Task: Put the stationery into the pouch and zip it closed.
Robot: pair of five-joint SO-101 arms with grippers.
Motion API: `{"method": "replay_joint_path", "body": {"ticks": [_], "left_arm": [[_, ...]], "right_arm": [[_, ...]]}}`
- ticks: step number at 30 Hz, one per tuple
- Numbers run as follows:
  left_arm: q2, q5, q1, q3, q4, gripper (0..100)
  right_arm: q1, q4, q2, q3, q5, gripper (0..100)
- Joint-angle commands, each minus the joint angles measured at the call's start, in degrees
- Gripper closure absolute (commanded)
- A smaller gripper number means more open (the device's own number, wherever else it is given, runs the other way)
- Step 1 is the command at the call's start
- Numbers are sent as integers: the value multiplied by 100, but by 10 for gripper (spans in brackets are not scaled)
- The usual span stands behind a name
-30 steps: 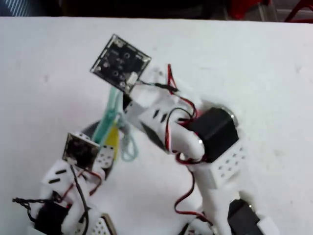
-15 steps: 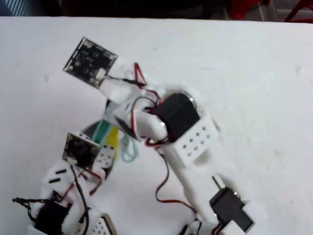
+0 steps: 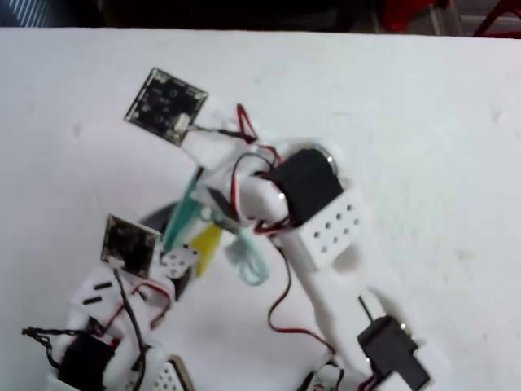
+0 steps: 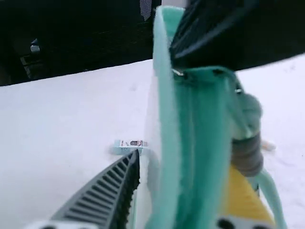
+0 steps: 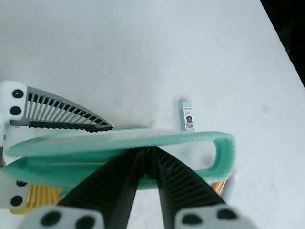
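White table [image 3: 423,122] runs under everything. The biggest thing on it that matters is the teal pouch [image 3: 184,208], standing on edge between my two arms rather than lying flat. My left claw [image 3: 183,235] is clamped across one end of it, with a finger on each face. My right claw [image 5: 145,153] has its black tips pressed together on the pouch's upper rim, right on the zip line and about midway along. A teal wrist strap [image 3: 248,265] trails loose from the pouch over the table. Smallest of all is a little pale-blue block [image 5: 187,116], an eraser by the look of it. It lies on the table just beside the pouch, outside it. I judge the job unfinished, since that piece at least has to go in. I cannot see what the pouch already holds or how far the zip is drawn, so I count the closing as left to do.
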Motion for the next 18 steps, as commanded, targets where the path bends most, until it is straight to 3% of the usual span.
{"method": "replay_joint_path", "body": {"ticks": [1, 6, 12, 13, 16, 18], "left_arm": [[-13, 290, 4, -396, 202, 736], [-13, 255, 13, -457, 334, 736], [-13, 246, 22, -457, 343, 736], [-13, 246, 13, -457, 352, 736], [-13, -237, -4, -457, 484, 736], [-13, -571, -84, -457, 563, 736]], "right_arm": [[66, 136, 84, 264, 70, 981], [48, 145, 84, 870, 70, 981], [-532, 145, 40, 1213, 79, 967], [-602, 163, 40, 1248, 167, 924], [-716, 180, 22, 1679, 659, 673], [-637, 171, -31, 1811, 844, 634]]}}
